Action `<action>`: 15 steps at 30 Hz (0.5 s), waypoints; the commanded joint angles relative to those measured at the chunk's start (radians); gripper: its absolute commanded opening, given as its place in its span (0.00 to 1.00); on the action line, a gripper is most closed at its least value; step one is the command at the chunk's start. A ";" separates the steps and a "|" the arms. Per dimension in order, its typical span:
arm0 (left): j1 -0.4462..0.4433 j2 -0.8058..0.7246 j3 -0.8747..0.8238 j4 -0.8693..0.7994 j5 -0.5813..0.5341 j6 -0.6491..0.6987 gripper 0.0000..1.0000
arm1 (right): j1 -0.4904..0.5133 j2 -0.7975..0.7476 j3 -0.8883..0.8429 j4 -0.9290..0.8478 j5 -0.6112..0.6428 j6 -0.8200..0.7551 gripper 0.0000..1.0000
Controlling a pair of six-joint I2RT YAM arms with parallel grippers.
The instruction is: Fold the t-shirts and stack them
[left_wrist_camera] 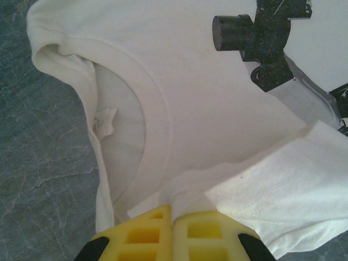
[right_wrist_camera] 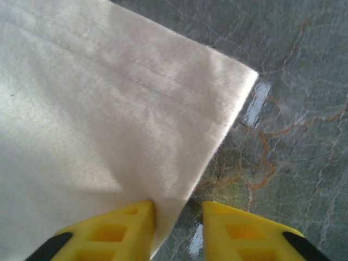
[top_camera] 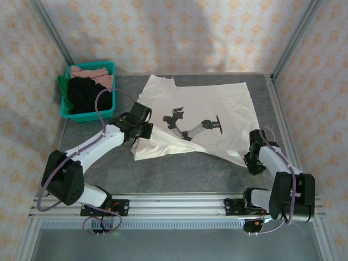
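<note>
The large cream-white t-shirt (top_camera: 217, 98) lies spread on the grey table, black chest print (top_camera: 176, 117) facing up. My left gripper (top_camera: 140, 126) sits at the shirt's left side near the collar. In the left wrist view that gripper (left_wrist_camera: 174, 209) is shut on a bunched fold of the shirt (left_wrist_camera: 217, 125), beside the collar (left_wrist_camera: 160, 109). My right gripper (top_camera: 251, 161) is at the shirt's near right corner. In the right wrist view it (right_wrist_camera: 176, 211) stands open, low over the table, with the hem edge (right_wrist_camera: 179, 92) reaching between its fingers, against the left finger (right_wrist_camera: 128, 225).
A teal bin (top_camera: 88, 115) stands at the back left, holding a dusty pink shirt (top_camera: 89, 72), a black shirt (top_camera: 86, 95) and a green one (top_camera: 63, 86). Bare grey table (top_camera: 179, 171) lies between the shirt and the arm bases. Metal frame posts edge the table.
</note>
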 commanded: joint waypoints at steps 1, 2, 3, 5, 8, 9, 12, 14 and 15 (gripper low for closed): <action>0.014 -0.018 -0.007 0.009 0.008 0.026 0.00 | -0.005 0.039 -0.012 0.174 0.111 -0.014 0.18; 0.014 -0.021 -0.007 0.007 0.010 0.026 0.00 | -0.005 0.043 -0.005 0.174 0.119 -0.021 0.14; 0.014 -0.025 -0.007 0.008 0.013 0.026 0.00 | -0.005 0.044 0.006 0.162 0.126 -0.032 0.11; 0.014 -0.035 -0.006 0.006 0.027 0.027 0.00 | -0.005 0.028 0.043 0.105 0.154 -0.057 0.04; 0.014 -0.055 -0.014 0.002 0.042 0.028 0.00 | -0.005 -0.077 0.097 0.007 0.223 -0.088 0.00; 0.014 -0.061 -0.018 0.002 0.044 0.029 0.00 | -0.005 -0.111 0.111 -0.015 0.244 -0.094 0.00; 0.014 -0.071 -0.023 0.007 0.052 0.027 0.00 | -0.005 -0.191 0.154 -0.028 0.268 -0.116 0.00; 0.014 -0.063 -0.016 0.007 0.050 0.027 0.00 | -0.005 -0.185 0.189 -0.015 0.270 -0.134 0.00; 0.014 -0.055 -0.010 0.007 0.048 0.025 0.00 | -0.005 -0.169 0.209 -0.004 0.267 -0.144 0.00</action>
